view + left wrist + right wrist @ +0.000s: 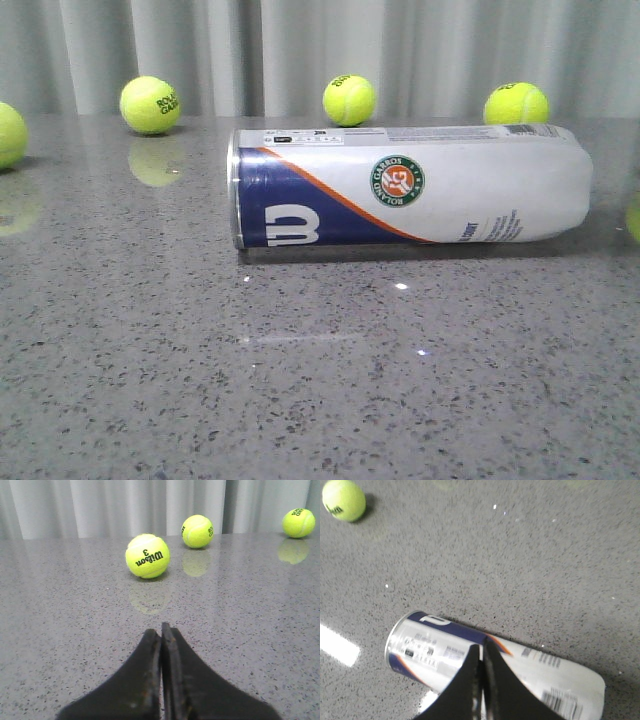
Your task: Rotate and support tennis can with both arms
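Observation:
The tennis can [410, 187] lies on its side on the grey table [300, 380], metal rim at the left, navy section with the W logo and the round emblem facing the camera. It also shows in the right wrist view [435, 655]. My right gripper [481, 647] is shut and empty, hovering above the can's middle; it does not touch the can. My left gripper [161, 628] is shut and empty, over bare table away from the can. Neither gripper shows in the front view.
Yellow-green tennis balls lie along the back of the table [150, 104] [349, 99] [515, 104], one at the left edge [8, 135]. The left wrist view shows three balls ahead [147, 555] [197, 531] [298, 522]. A grey curtain [320, 50] hangs behind.

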